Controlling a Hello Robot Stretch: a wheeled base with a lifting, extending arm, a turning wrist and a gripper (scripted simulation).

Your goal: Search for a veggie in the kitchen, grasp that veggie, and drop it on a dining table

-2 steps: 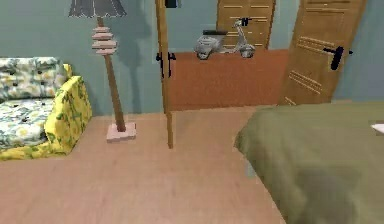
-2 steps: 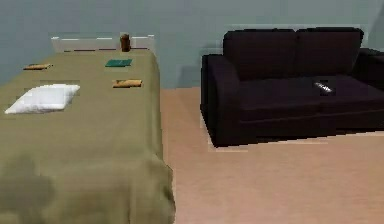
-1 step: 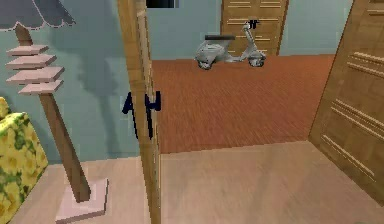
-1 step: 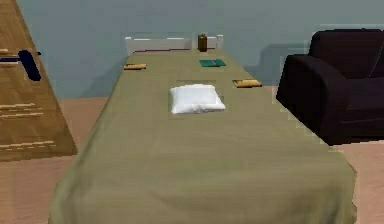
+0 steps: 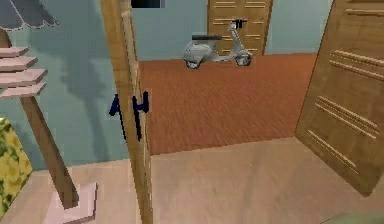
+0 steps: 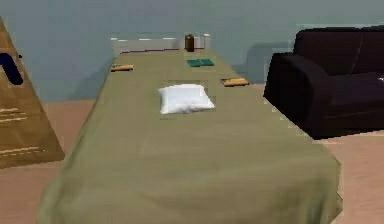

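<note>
At the forward view's left edge a pinkish wooden stand [image 5: 45, 130] is cut off. An edge-on wooden door with dark blue handles [image 5: 130, 110] hides part of the room where the grey scooter [image 5: 218, 48] stands. In the arm side view, an olive-covered bed [image 6: 200, 160] bears a white pillow [image 6: 186, 99]. At its right, a black sofa [image 6: 330, 80] is cut off. The claw's state and the veggie's place cannot be told.

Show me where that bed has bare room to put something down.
The bed is bare from the pillow down to its near end, and beside the pillow. Toward the headboard it is crowded: a teal book, a brown box, an orange thing at each edge.
</note>
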